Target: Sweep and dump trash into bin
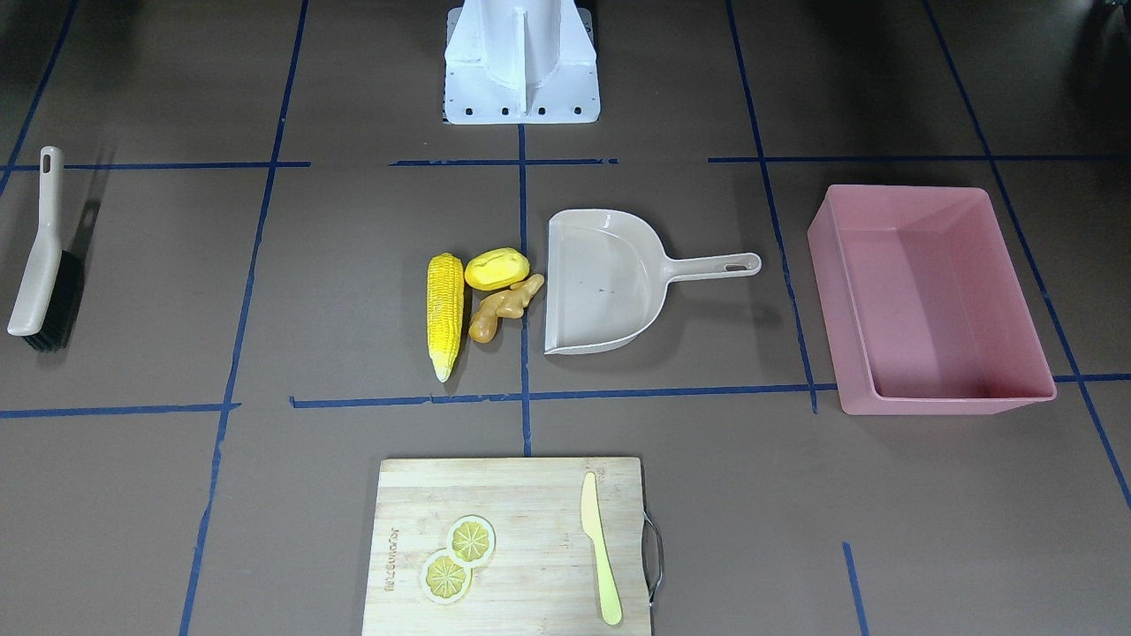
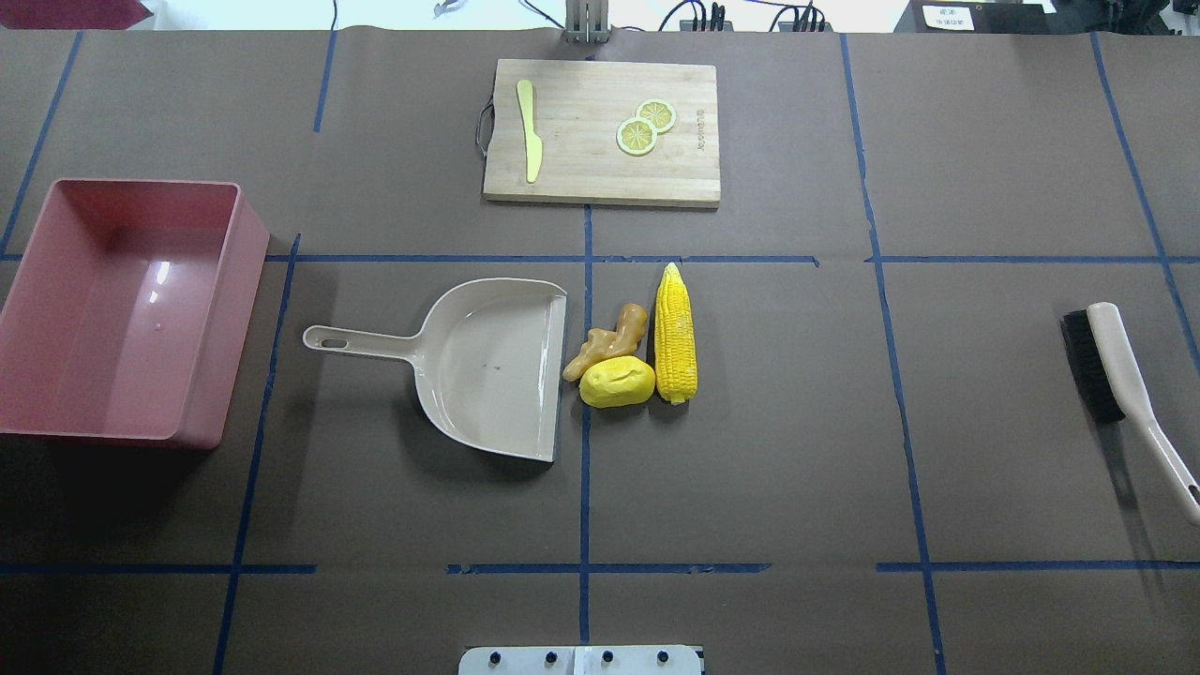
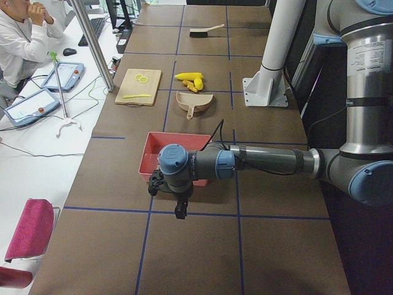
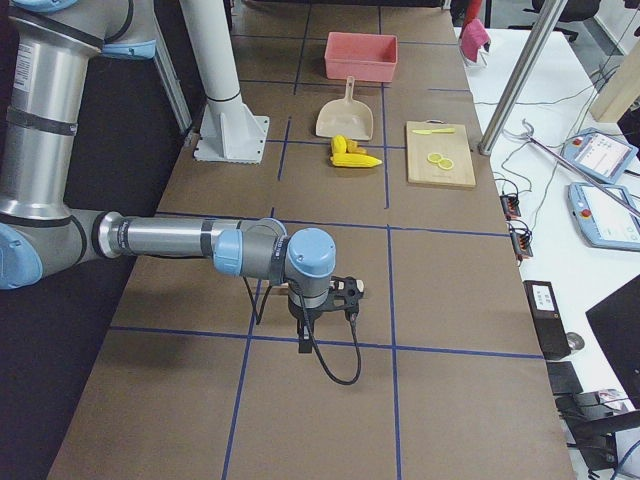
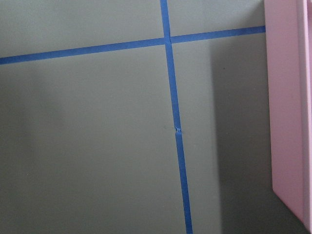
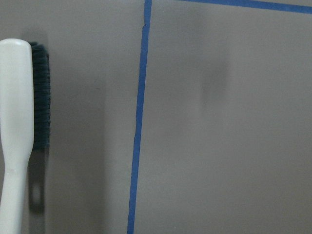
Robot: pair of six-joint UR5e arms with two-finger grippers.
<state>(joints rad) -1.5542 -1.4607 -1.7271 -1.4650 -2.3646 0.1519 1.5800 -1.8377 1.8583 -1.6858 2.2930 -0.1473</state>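
The corn cob [image 2: 675,335], potato lump [image 2: 617,382] and ginger root [image 2: 607,341] bunch just right of the dustpan [image 2: 487,366] mouth. They are probably light, hard and rolly (grasp the brush [image 2: 1125,370] by its handle). I cannot tell whether the jaws of the left gripper [image 3: 179,208] or right gripper [image 4: 303,335] are open or closed.

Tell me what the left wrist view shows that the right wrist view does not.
Only the left wrist view shows the bin, a pink wall along its right edge. Only the right wrist view shows the brush, lying at its left edge with dark bristles. Both show the brown table crossed by blue tape.
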